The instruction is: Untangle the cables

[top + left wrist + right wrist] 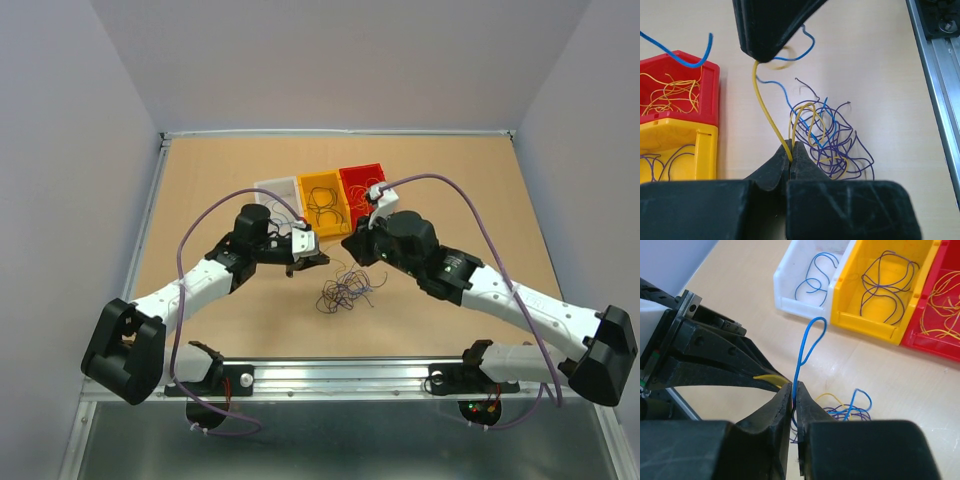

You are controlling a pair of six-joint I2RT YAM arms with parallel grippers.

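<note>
The cables (345, 290) lie in a loose knot on the table (450, 200), between the two arms and just in front of the three bins. Two strands are drawn up out of it. A yellow wire (765, 110) rises from the heap, and the left gripper (791, 148) has its jaws fully closed on it, pinching it at the very tips. A blue wire (802, 355) stands up in a narrow loop from the right gripper (794, 392), whose jaws are all but closed, with only a sliver of gap, and appear to have it nipped. The two grippers sit almost tip to tip above the knot; holding one strand each looks meant to let them pull apart and free the wires from one another.

The wires are hair-thin, springy and curled, mostly dark purple with some blue and yellow threaded through. The sorting already shows: blue ones in the white bin (790, 302), purple ones in the yellow bin (865, 322), yellow ones in the red bin (925, 342), so each freed strand probably goes by colour
</note>
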